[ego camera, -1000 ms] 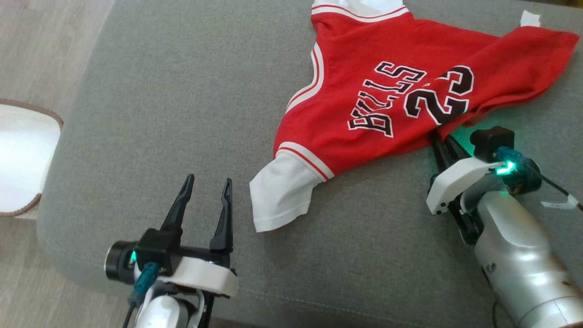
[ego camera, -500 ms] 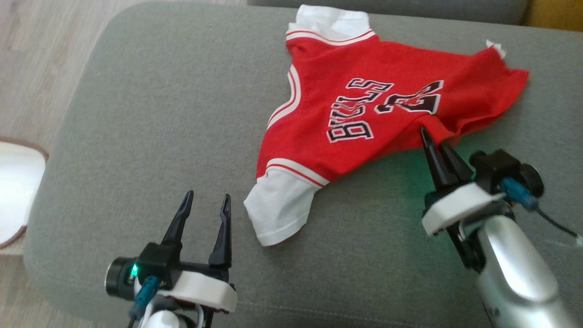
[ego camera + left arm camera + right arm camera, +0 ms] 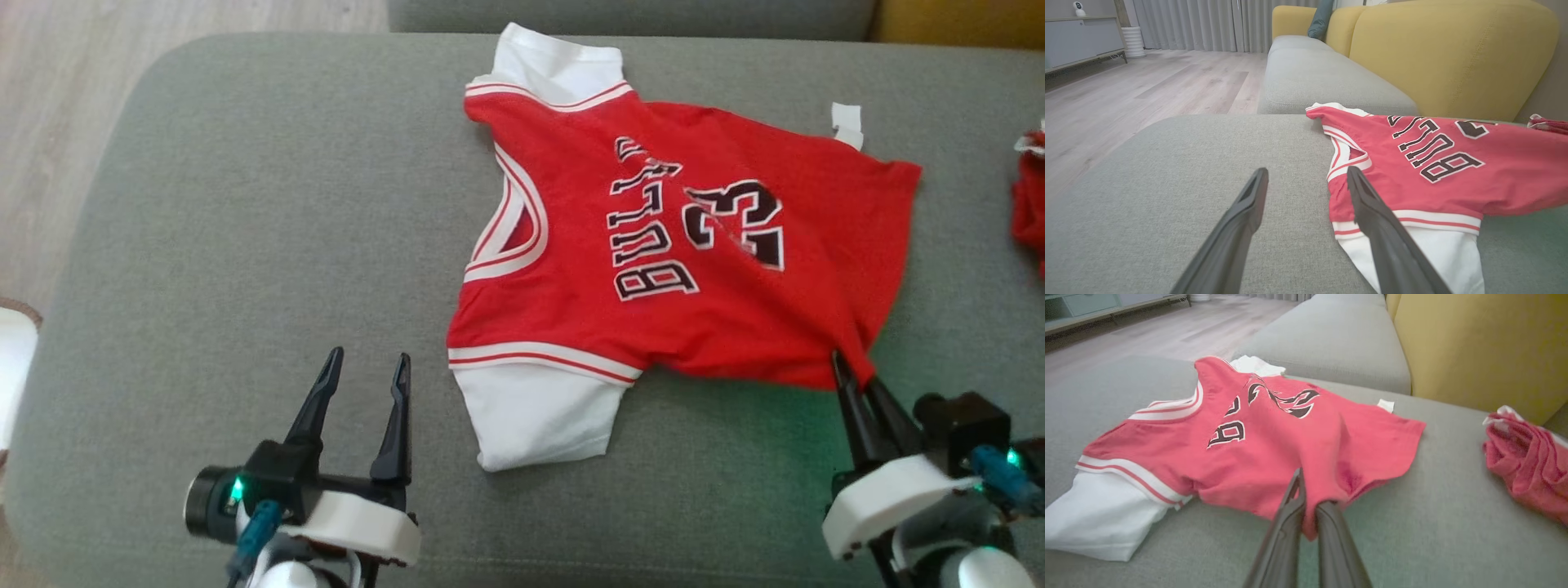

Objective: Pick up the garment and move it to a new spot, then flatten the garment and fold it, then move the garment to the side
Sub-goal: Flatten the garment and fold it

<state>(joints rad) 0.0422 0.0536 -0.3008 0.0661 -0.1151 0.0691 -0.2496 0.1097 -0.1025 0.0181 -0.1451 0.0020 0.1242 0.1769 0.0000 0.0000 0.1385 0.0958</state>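
Head view: red jersey (white-sleeved), edge pinched in closed right end effector; left end effector spread wide, empty, jersey just beside.

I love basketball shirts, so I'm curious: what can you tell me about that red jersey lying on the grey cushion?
The red jersey looks like thin, soft knit, with white short sleeves, white-and-red striped trim, and black, white-edged lettering reading BULLS and 23. A small white tag sticks out at one edge. It lies spread but rumpled, front up, on the grey cushion. The robot's right hand is shut on its bottom hem, pinching a fold of cloth.
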